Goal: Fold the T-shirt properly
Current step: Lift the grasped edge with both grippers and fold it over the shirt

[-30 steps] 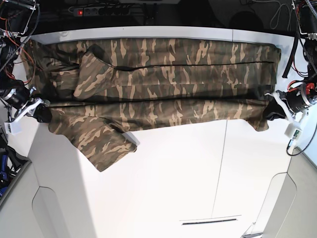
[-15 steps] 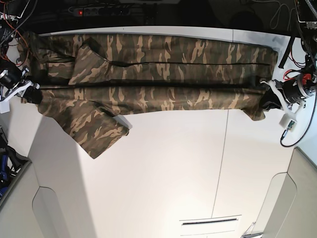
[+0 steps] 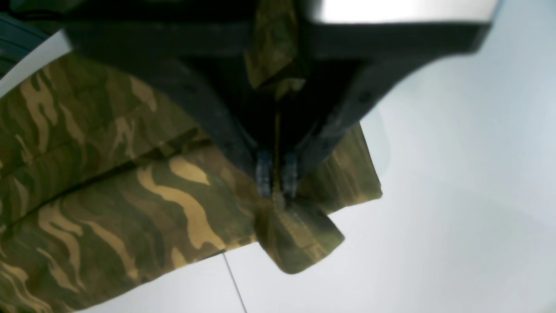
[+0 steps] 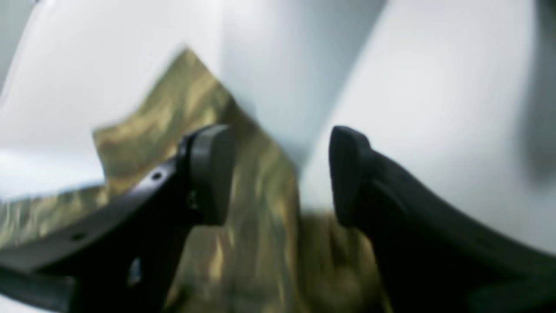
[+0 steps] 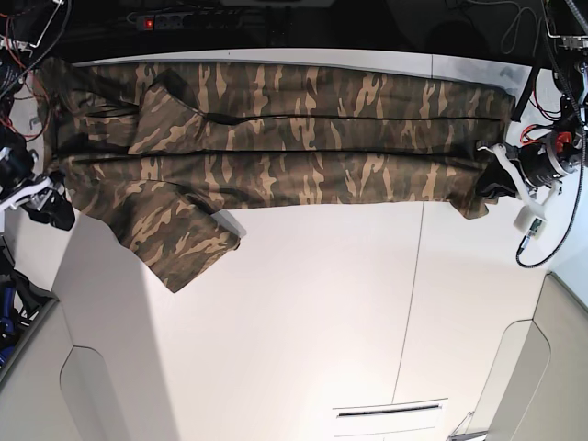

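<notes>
T-shirt (image 5: 276, 156) lies in a long folded band across the table's (image 5: 303, 322) 12 o'clock edge. Left gripper (image 3: 276, 176) is pinched tight on its 3 o'clock corner; right gripper (image 4: 282, 174) gapes wide, holding nothing, at 9 o'clock. Cloth looks light and limp, likely to sag; take hold at hems and corners.

Black curved jaws, white wrist brackets, red and black cables.

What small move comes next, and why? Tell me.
Probably close the right claw on the cloth: the left one pinches the T-shirt corner, while the right claw stands open and clear of the cloth, and the folded shirt lies on the table.
</notes>
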Tool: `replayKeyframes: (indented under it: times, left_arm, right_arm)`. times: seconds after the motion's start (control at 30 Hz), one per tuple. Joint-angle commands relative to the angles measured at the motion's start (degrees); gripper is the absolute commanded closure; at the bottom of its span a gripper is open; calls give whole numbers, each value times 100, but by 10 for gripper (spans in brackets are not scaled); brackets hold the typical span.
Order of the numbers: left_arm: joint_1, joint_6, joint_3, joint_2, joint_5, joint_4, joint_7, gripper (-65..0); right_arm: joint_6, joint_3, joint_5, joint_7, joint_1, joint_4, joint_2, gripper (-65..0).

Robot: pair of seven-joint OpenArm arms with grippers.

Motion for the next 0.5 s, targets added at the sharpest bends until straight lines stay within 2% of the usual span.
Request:
replayKeyframes:
  times: [0.0,0.2,0.47]
  left_arm:
    - [-46,15,-55,-109,-74,87,-103,0]
    - [-26,17,-55,-109,-76,87,-103,0]
    - [-28,15,-55,-109,-96,87,-103,0]
  right_arm:
    - [-39,37,-57,140,221,92,87,-347]
    - [-103,-175,-813,378,793,55,-179,-347]
    - [-151,-1419,-1644,1141,1355,-1139,-225,-346]
